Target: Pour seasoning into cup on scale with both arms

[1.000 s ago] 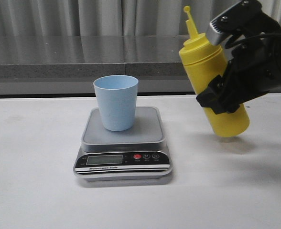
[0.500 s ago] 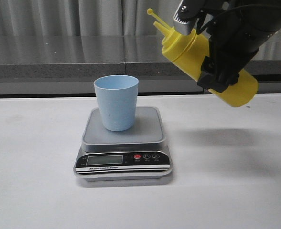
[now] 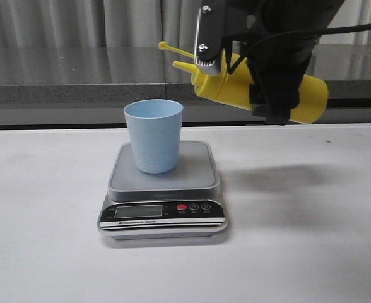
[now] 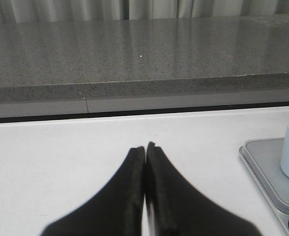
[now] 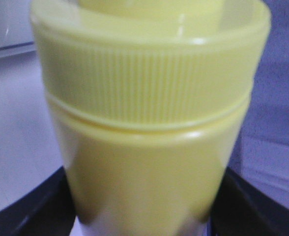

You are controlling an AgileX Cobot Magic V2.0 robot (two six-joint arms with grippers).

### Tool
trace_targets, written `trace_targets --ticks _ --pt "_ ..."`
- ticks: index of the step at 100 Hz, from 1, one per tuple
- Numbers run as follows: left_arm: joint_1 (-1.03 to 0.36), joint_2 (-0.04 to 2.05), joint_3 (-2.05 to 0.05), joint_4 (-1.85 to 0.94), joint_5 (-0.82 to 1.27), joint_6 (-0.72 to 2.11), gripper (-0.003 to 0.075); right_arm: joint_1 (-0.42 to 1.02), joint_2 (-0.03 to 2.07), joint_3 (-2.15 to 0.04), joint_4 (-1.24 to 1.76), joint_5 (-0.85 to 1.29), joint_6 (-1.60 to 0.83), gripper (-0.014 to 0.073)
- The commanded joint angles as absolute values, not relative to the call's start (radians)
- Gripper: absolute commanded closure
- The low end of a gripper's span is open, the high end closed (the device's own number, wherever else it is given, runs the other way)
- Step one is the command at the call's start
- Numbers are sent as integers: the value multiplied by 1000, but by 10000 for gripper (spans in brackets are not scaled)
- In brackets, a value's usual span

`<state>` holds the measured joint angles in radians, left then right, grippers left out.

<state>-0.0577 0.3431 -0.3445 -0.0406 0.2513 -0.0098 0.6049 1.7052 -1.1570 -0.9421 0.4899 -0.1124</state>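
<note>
A: Starting near the bench's left edge: left tool (image 4: 145,147), fingers pressed together, gripping nothing, high over bare white bench (image 3: 40,252).

B: Toward the middle?

A: One scale (image 3: 162,205), close to the back edge. One cup (image 3: 153,135) upright on its platform, pale blue; inside hidden from the front view, so contents impossible to tell.

B: And toward the right edge?

A: One seasoning bottle (image 3: 308,98), yellow, opaque, lifted clear of the bench, tipped nearly level, nozzle aimed left, above and just right of the cup's rim. Clamped around its body by the right tool (image 3: 270,95). Contents unseen.
</note>
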Motion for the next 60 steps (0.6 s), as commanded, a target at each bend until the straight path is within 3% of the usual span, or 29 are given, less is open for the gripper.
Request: trace_targets --ticks 1,29,60 --pt "-56 351 -369 -49 162 -14 738 626 1675 -1206 -1023 502 -117 421" --pt "-56 351 -369 -49 162 -14 738 660 1734 -1290 -1101 645 -117 421" --pt "-56 351 -369 -49 162 -14 738 692 1736 -1298 -1243 657 -119 421"
